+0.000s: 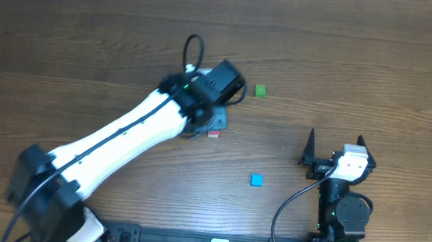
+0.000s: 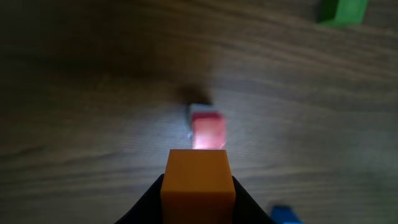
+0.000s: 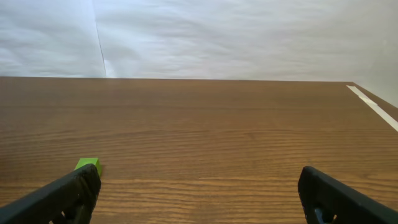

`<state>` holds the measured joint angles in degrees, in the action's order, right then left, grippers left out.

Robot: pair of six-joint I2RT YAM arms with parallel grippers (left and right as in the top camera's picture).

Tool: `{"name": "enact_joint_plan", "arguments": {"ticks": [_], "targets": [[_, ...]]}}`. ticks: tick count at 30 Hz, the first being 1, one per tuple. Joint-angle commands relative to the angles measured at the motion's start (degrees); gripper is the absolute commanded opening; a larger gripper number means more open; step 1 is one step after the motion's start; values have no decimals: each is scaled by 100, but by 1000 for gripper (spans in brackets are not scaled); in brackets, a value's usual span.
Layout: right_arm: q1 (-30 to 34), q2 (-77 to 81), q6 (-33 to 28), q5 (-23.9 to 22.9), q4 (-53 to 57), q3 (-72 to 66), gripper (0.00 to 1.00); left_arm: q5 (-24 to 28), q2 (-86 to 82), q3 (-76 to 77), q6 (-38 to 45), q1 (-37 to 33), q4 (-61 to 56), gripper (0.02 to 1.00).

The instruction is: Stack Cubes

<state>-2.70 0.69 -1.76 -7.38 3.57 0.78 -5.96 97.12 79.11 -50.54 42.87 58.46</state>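
Observation:
My left gripper (image 2: 198, 193) is shut on an orange cube (image 2: 198, 182) and holds it above the table, close to a red cube (image 2: 208, 129) lying on a white cube. In the top view the left gripper (image 1: 215, 115) sits near the middle of the table, with the red cube (image 1: 214, 134) peeking out at its lower edge. A green cube (image 1: 260, 90) rests to its right, and a blue cube (image 1: 256, 179) lies nearer the front. My right gripper (image 1: 334, 147) stands open at the right, nothing between its fingers.
The green cube (image 3: 89, 165) also shows on the wood beyond my right fingers, and the blue cube (image 2: 286, 214) at the edge of the left wrist view. A white backdrop (image 3: 199, 37) ends the table at the far side.

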Motion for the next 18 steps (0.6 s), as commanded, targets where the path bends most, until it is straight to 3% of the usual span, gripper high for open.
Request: {"name": "enact_joint_plan", "arguments": {"ticks": [1, 18], "targets": [[37, -37, -7, 48, 2, -46, 993, 101, 719, 549, 83, -35, 52, 42], [37, -37, -7, 48, 0, -46, 991, 249, 1298, 577, 85, -42, -57, 40]]}}
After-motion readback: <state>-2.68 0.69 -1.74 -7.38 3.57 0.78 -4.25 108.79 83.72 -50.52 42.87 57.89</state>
